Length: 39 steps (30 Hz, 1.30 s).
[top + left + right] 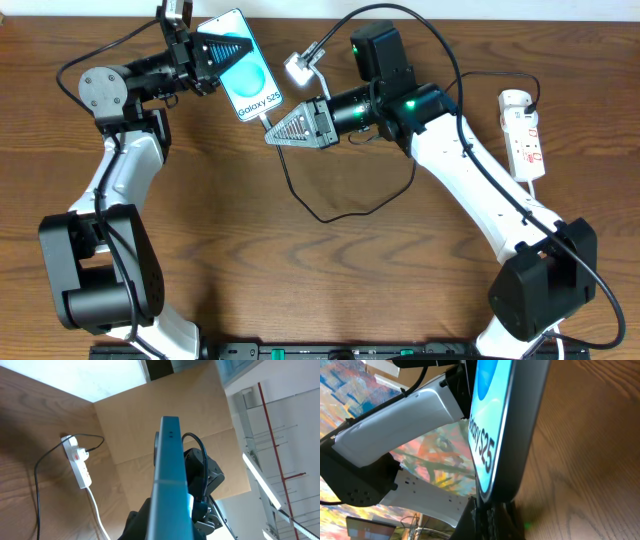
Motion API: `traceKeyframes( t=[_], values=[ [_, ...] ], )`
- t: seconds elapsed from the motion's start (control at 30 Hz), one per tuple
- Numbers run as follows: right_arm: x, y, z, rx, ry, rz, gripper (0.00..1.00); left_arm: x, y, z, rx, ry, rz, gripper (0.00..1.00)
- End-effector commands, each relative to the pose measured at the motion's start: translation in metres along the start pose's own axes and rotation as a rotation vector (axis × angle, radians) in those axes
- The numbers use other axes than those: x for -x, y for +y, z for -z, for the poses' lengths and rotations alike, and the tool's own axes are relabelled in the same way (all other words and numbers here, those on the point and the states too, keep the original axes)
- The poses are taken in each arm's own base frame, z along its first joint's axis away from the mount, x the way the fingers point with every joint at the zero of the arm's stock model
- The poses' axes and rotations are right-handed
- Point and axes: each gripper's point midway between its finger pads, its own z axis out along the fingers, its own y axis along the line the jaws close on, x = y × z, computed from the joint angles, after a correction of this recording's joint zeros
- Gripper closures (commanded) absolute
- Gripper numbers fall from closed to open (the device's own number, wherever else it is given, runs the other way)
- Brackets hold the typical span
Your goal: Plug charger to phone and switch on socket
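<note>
Much of the surface [300, 290] nearest the arm bases is bare wood, leaving open room between the two arms. Farther in, the charger [330, 215] loops across the middle. Beyond the loop, the right pincer [272, 132] is closed on the charger's plug end, its tip at the lower edge of the phone [252, 85]. The left pincer [232, 48] is clamped on the phone near the far edge. The socket [524, 130] lies by the right edge, well apart. Only the left wrist view shows the phone edge-on; only the right wrist view shows its "S25" lettering close up.
</note>
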Motion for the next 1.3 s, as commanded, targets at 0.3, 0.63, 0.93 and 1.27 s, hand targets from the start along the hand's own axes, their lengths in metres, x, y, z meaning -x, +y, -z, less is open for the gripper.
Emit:
traceKeyframes(
  t=[0.3,0.63,0.93,1.27],
  values=[
    [0.008,0.002,0.009,-0.015,-0.028,0.020,0.99,-0.008,-0.004,-0.001,0.009,0.048,-0.033,0.93],
    [0.011,0.002,0.010,-0.014,-0.035,0.013,0.99,-0.009,-0.006,-0.001,0.005,0.051,-0.056,0.93],
    [0.016,-0.001,0.010,-0.039,-0.057,-0.021,0.99,-0.010,-0.009,-0.001,0.001,0.052,-0.082,0.93],
    [0.039,0.008,0.012,-0.023,-0.126,-0.018,0.99,-0.014,-0.011,-0.001,-0.001,0.066,-0.117,0.92]
  ],
)
